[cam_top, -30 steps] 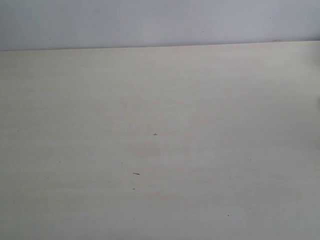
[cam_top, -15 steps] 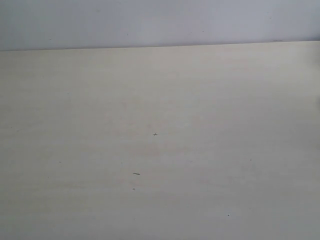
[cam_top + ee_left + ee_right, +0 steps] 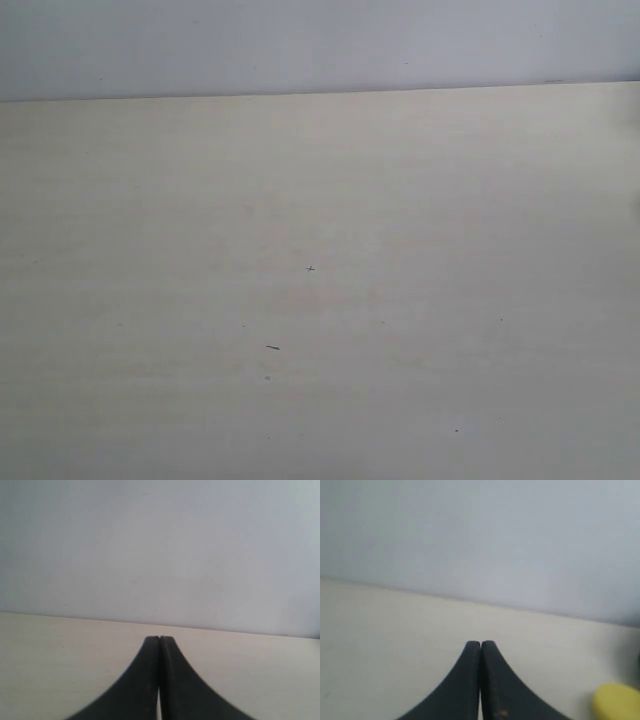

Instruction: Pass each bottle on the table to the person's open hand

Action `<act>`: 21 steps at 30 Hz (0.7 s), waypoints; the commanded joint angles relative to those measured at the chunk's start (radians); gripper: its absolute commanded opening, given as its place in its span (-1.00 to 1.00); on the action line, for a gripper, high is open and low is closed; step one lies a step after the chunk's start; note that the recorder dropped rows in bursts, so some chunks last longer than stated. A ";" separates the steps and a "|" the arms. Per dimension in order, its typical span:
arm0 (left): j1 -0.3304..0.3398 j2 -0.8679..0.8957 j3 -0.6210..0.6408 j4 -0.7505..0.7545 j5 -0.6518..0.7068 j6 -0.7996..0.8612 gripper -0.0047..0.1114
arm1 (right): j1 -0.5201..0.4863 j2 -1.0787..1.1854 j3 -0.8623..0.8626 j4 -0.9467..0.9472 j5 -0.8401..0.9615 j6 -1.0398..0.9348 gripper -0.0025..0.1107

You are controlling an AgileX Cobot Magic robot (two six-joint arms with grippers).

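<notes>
Surface (image 3: 420,220), pale beige, fills the exterior view up to a grey-white wall (image 3: 320,45) at its far edge, and we see a few dark specks (image 3: 272,347) on it. From the left wrist we find the left jaws pressed fully together, gripping nothing, with the surface beyond them. From the right wrist the right jaws are likewise closed on nothing. A blurred yellow bottle (image 3: 617,702), cut off by the frame, sits on the surface near them.

Pale beige table (image 3: 420,200) with tiny dark specks (image 3: 272,347). Pale grey wall (image 3: 320,45). Black left gripper (image 3: 159,640) and right gripper (image 3: 480,644). Yellow bottle (image 3: 617,702), blurred.
</notes>
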 commanded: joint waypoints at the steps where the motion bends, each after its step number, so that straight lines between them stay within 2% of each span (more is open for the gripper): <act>1: 0.004 -0.005 0.003 -0.004 -0.001 0.002 -0.92 | -0.083 -0.017 0.104 0.022 -0.362 -0.001 -0.96; 4: 0.004 -0.005 0.003 -0.004 -0.001 0.002 -0.92 | -0.092 -0.059 0.165 0.055 -0.420 -0.001 -0.96; 7: 0.004 -0.005 0.003 -0.004 -0.001 0.003 -0.92 | -0.092 -0.088 0.165 0.065 -0.317 -0.005 -0.96; 21: 0.004 -0.005 0.003 -0.004 -0.001 0.003 -0.92 | -0.092 -0.086 0.165 0.063 -0.316 -0.005 -0.96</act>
